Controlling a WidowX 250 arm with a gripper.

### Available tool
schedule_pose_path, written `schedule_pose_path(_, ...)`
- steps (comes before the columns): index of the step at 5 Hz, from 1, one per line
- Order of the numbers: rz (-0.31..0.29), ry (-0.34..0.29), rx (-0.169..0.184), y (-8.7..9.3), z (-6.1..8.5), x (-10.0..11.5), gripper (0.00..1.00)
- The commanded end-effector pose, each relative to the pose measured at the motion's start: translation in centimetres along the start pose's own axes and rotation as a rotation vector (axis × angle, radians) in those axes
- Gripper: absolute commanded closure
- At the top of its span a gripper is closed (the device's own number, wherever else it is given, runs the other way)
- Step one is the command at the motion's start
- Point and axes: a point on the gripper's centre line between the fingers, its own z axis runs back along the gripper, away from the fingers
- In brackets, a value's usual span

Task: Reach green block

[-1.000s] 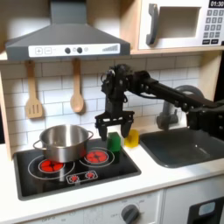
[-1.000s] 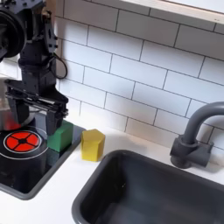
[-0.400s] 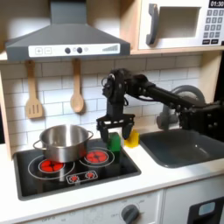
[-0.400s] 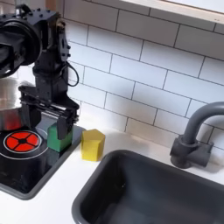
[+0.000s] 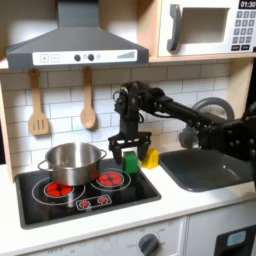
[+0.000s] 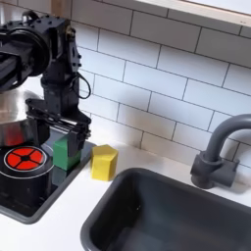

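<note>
While my gripper (image 6: pixel 61 147) descends over the last 1 s, its spread fingers now straddle the green block (image 6: pixel 68 152) at the stove's (image 6: pixel 29 191) rear corner, beside the yellow block (image 6: pixel 104 162). Reach nearly complete.

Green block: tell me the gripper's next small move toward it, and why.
Probably a short further descent, keeping the jaws open. In both exterior views the gripper hangs right over the green block, its fingers spread to either side of it, and the block sits on the stove top's back corner beside the yellow block. Whether the fingers touch it yet is unclear.
</note>
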Motion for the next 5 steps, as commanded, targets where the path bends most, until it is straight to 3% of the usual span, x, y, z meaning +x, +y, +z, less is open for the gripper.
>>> schedule_pose_path(1, -0.045, 0.013, -0.011, -0.8, -0.9, 0.4, 0.00)
schedule_pose_path(2, -0.072, 0.017, -0.014, -1.7, -1.3, 0.6, 0.00)
schedule_pose_path(5, -0.051, 0.057, -0.013, -1.3, -2.8, 0.8, 0.00)
